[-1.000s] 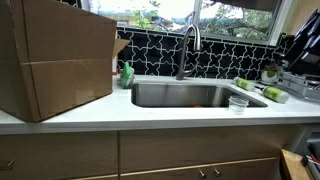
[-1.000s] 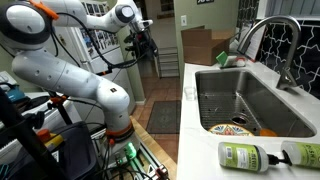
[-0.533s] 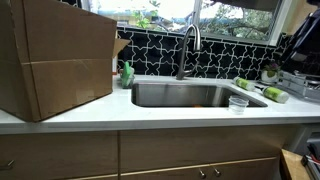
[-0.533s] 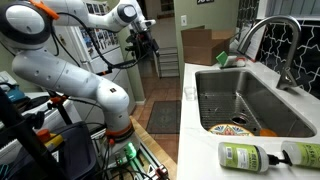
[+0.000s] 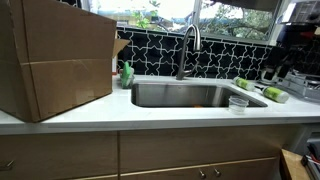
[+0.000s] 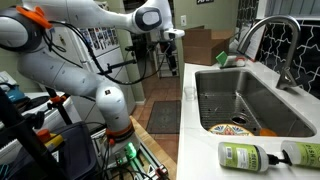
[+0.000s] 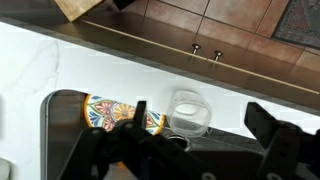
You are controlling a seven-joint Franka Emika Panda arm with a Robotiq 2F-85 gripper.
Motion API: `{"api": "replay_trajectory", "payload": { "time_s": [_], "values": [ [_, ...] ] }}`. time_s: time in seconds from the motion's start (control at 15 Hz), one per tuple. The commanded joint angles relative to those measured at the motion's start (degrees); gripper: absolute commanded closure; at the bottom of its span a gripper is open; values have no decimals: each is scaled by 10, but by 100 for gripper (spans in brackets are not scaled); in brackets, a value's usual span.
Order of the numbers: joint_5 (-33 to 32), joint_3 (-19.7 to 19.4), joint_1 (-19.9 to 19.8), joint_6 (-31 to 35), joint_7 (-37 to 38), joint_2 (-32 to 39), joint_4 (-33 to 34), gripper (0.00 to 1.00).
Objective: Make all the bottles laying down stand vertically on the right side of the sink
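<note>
Two light-green bottles lie on their sides on the white counter right of the sink, one [image 5: 246, 85] nearer the faucet and one [image 5: 276, 95] further right; both also show in an exterior view [image 6: 241, 157] [image 6: 300, 155]. The steel sink [image 5: 185, 95] [image 6: 250, 95] has a curved faucet [image 5: 190, 45]. My gripper [image 6: 169, 58] [image 5: 280, 60] hangs high in the air, apart from the bottles. In the wrist view my gripper [image 7: 204, 122] is open and empty, looking down on a clear cup [image 7: 188, 112]. Only the end of one bottle shows in the wrist view.
A large cardboard box [image 5: 55, 60] fills the counter left of the sink. A bright green sponge or scrubber [image 5: 127, 73] stands by the sink's back left corner. The clear cup [image 5: 238, 103] stands at the sink's front right corner. A patterned plate [image 6: 228, 128] [image 7: 105, 110] lies in the basin.
The arm has swung toward the sink, and my gripper has come closer over the counter. The bottles and cup have not moved.
</note>
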Motion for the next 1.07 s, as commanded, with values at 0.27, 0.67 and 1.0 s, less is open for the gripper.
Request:
{"api": "replay_trajectory", "payload": {
  "time_s": [0.27,0.67,1.0],
  "values": [
    [2,-3,-16,-1,-4,-8,-9,0],
    [-67,-74,-125,48,15,76,19,0],
    [-112,-164,-165,142,-73,174,71,0]
  ]
}}
